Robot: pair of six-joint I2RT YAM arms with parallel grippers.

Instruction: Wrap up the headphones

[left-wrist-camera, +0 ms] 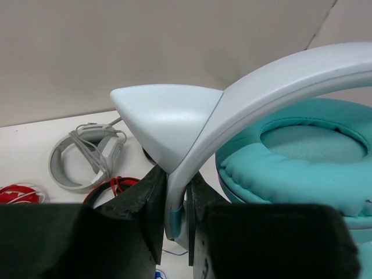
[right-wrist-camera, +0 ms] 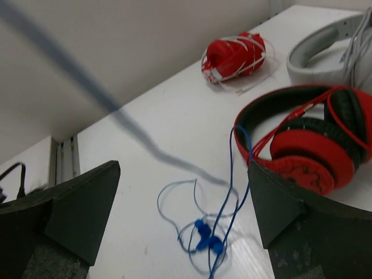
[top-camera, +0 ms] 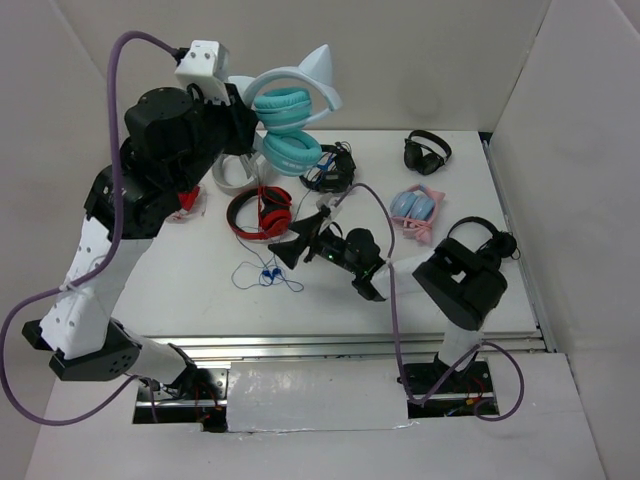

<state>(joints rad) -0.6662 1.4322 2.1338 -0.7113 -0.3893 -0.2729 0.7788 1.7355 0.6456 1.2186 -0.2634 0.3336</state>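
Observation:
My left gripper (top-camera: 245,112) is shut on the white band of the teal headphones (top-camera: 285,125) and holds them high above the back of the table. In the left wrist view the fingertips (left-wrist-camera: 152,197) pinch the band (left-wrist-camera: 279,81) just below a white pointed ear (left-wrist-camera: 165,119); a teal padded cup (left-wrist-camera: 302,160) hangs at the right. The thin blue cable (top-camera: 268,275) lies in loose loops on the table with its blue plug (right-wrist-camera: 209,235); one strand rises upward. My right gripper (top-camera: 300,240) is open and empty, hovering over those loops (right-wrist-camera: 183,174).
Red-and-black headphones (top-camera: 262,212) (right-wrist-camera: 314,145) lie beside the cable. Grey headphones (top-camera: 235,172) (left-wrist-camera: 81,160), a red wrapped bundle (top-camera: 187,205) (right-wrist-camera: 235,55), black headphones (top-camera: 427,152), another black pair (top-camera: 330,168) and pale blue-and-pink headphones (top-camera: 415,210) are on the table. Walls enclose it.

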